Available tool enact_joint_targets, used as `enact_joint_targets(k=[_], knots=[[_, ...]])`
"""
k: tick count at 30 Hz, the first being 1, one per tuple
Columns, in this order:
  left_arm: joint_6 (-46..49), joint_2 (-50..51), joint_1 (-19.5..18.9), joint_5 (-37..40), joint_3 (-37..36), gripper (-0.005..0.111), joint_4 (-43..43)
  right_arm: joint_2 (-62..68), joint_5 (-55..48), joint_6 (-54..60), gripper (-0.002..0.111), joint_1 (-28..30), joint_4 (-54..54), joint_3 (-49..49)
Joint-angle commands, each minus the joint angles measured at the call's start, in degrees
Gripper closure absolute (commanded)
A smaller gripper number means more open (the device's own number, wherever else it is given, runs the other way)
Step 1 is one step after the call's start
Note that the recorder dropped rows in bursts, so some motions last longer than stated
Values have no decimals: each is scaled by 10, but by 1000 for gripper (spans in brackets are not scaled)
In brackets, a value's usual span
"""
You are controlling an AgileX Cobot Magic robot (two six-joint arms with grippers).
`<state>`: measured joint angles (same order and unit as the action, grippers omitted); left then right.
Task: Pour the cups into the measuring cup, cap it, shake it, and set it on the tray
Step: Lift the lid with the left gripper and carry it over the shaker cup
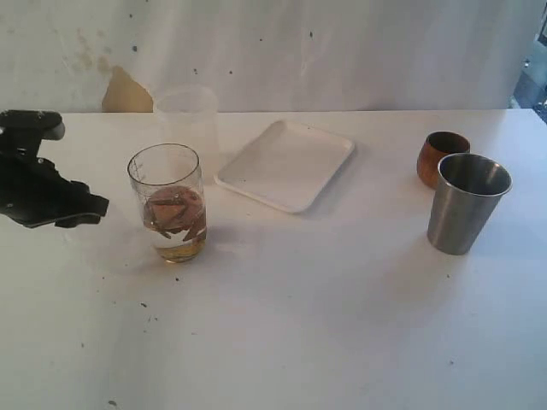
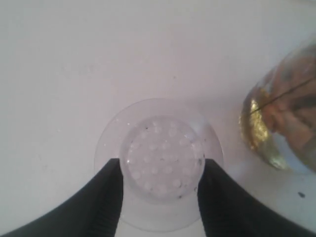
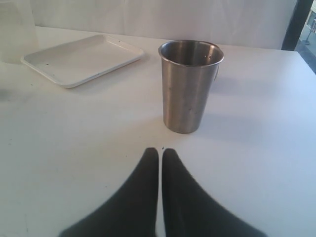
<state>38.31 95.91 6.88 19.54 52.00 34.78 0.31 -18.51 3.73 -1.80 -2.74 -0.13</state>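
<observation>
On the white surface [image 1: 342, 325], the tray [image 1: 286, 164] lies midway. The measuring cup [image 1: 167, 201] (partly filled) stands left of it, the steel tumbler [image 1: 467, 203] and wooden cup [image 1: 440, 155] right. The left gripper [image 2: 159, 165] clasps the cap [image 2: 163, 143] beside the measuring cup; the right gripper [image 3: 161, 150] is closed, empty.

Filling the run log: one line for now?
left gripper: straddles cap, contact unclear | right gripper: shut, empty | measuring cup: uncapped
</observation>
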Motion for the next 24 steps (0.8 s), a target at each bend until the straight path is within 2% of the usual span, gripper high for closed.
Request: enact_joint_targets(k=[1, 5, 7, 12, 17, 21, 24], knots=[[-12, -88, 3, -5, 0, 107, 2, -3, 5, -10, 106, 2, -1, 1], [-64, -161, 3, -20, 3, 107, -45, -3, 5, -10, 106, 2, -1, 1], [-100, -182, 3, -2, 20, 107, -67, -3, 5, -10, 106, 2, -1, 1], [-117, -197, 11, 124, 103, 107, -70, -3, 5, -10, 106, 2, -1, 1], [-132, -185, 47, 241, 167, 107, -95, -3, 5, -10, 106, 2, -1, 1], [-156, -170, 87, 248, 167, 107, -134, -3, 5, -10, 106, 2, -1, 1], [-168, -160, 115, 221, 167, 107, -139, -3, 5, -10, 106, 2, -1, 1]])
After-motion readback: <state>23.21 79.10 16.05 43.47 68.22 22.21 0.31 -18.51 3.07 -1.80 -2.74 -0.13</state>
